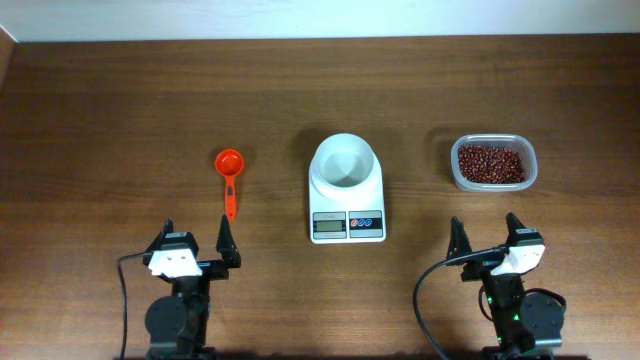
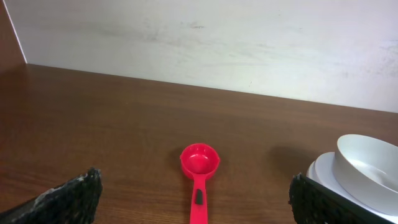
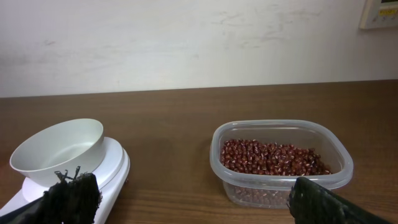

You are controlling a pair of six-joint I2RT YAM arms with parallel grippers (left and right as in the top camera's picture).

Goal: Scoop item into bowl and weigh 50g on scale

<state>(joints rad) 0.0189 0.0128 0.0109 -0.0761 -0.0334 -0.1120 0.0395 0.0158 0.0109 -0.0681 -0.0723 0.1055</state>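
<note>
Starting at the left, we are seeing the left gripper [image 1: 196, 236] hovering near the table's [image 1: 100, 120] front edge with its jaws spread wide, and the red scoop [image 1: 229, 172] lying just beyond it, cup pointing away. In the middle the bowl [image 1: 345, 165] is sitting on the scale [image 1: 347, 226], and to the right the beans [image 1: 491, 163] are lying heaped in the clear tub [image 1: 494, 138], well apart from the scale. The right gripper [image 1: 485, 232] is hanging in front of the tub, its jaws likewise standing wide, gripping nothing.

empty white bowl [image 1: 345, 160] atop scale [image 1: 347, 226]; beans [image 1: 491, 163] in tub [image 1: 494, 139]
</note>
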